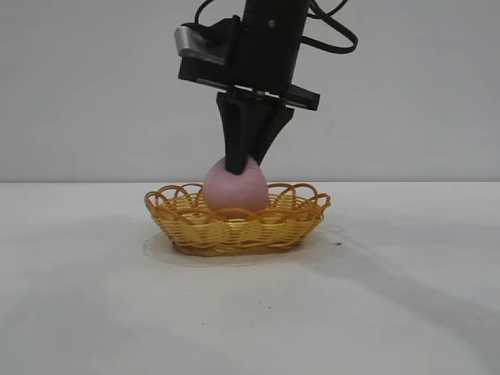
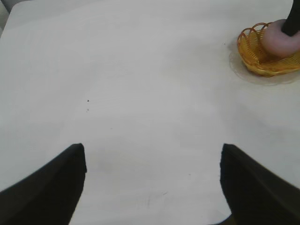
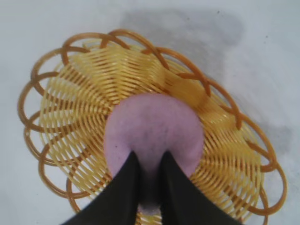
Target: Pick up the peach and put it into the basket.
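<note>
White table (image 1: 94, 297), plain grey wall. Peach (image 1: 234, 187) seated in wicker basket (image 1: 234, 230), frame centre. Right gripper (image 1: 248, 160) at peach top, fingers narrowly parted, grip uncertain. Left gripper (image 2: 152, 180) wide, empty, parked. Remaining: release, withdrawal.

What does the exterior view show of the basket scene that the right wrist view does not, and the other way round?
Only the exterior view shows the basket from the side, the peach rising above its rim, and the right gripper coming down from above. Only the right wrist view looks down into the basket's woven floor, with the peach in its middle. Both show the fingertips at the peach's top. The left gripper appears in neither.
</note>
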